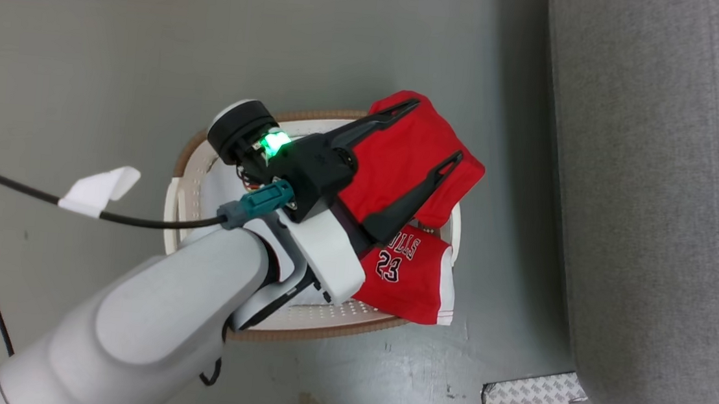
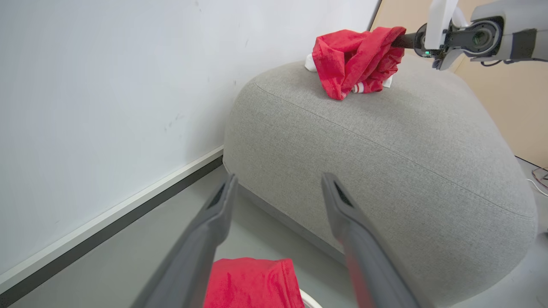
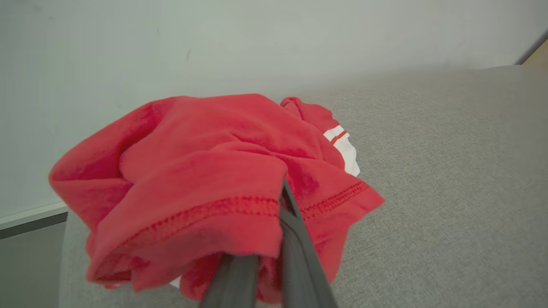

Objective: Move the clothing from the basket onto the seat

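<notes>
**Left tool (image 1: 436, 129) open above the basket (image 1: 323, 319)**

Its two fingers are spread wide with nothing between them. They hang directly over the top piece (image 1: 395, 166), a folded red garment that lies across the basket's far right corner and overhangs the rim. The fingers straddle that piece across its width. They point towards the seat (image 1: 660, 189), which stands near the basket on the robot's right.

Partly under the fold lies the jersey (image 1: 414, 278), with its number 23 showing.

The right tool (image 3: 274, 252) is well apart, over the seat. Its fingers are close together on a bunched red piece (image 2: 355, 60) whose lower folds rest on the cushion.

That makes the left arm the nearer one. The coming move looks like a shift to the left with the tool still open, before any pinch or carry to the right.
</notes>
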Robot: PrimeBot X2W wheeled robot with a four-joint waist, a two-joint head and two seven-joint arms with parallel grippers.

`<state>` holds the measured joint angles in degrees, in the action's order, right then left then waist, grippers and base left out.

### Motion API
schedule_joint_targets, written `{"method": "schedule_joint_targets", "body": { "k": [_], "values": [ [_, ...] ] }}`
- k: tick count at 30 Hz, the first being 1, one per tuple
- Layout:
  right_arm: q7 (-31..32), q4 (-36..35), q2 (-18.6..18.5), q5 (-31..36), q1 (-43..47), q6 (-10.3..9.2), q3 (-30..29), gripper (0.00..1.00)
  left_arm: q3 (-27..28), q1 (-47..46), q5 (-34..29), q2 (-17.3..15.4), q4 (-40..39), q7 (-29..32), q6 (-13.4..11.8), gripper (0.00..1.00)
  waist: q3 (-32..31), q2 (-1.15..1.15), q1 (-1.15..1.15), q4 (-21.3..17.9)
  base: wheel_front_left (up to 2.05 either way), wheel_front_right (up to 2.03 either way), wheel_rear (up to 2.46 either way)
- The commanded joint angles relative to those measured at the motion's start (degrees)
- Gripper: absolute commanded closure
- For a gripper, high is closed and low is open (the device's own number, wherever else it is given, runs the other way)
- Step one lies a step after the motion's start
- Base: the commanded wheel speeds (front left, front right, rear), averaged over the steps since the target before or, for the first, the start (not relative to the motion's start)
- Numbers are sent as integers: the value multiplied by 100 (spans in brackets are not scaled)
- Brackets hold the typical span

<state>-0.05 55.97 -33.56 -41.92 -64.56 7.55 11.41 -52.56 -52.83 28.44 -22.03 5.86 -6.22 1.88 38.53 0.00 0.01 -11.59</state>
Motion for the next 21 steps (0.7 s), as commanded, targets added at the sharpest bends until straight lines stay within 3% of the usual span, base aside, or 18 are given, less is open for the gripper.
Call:
{"method": "schedule_joint_targets", "body": {
  "k": [1,2,3,9,16,21],
  "values": [
    [19,70,12,32,-46,-12,28,100,2,42,24,-31,33,-55,-25,0,-71,0,-1,-31,0,0,0],
    [49,107,32,24,-38,-12,78,56,-4,71,37,-32,47,-66,-24,0,-131,0,-1,-47,0,0,0],
    [75,134,54,26,-20,-12,141,0,-12,106,37,-32,69,-75,-33,0,-211,0,-1,-69,0,0,0],
    [705,55,232,-249,348,-12,703,0,32,524,272,-17,339,-349,-124,0,-1060,0,-1,-266,0,0,0],
    [1532,-663,-137,-574,930,-12,1584,0,204,1208,641,-65,576,-648,-311,0,-2263,0,-1,-416,0,0,0],
    [1532,-1495,-542,-835,1262,-12,1940,0,410,1653,836,-64,632,-794,-488,0,-2977,0,-1,-363,0,0,0]
  ]
}}
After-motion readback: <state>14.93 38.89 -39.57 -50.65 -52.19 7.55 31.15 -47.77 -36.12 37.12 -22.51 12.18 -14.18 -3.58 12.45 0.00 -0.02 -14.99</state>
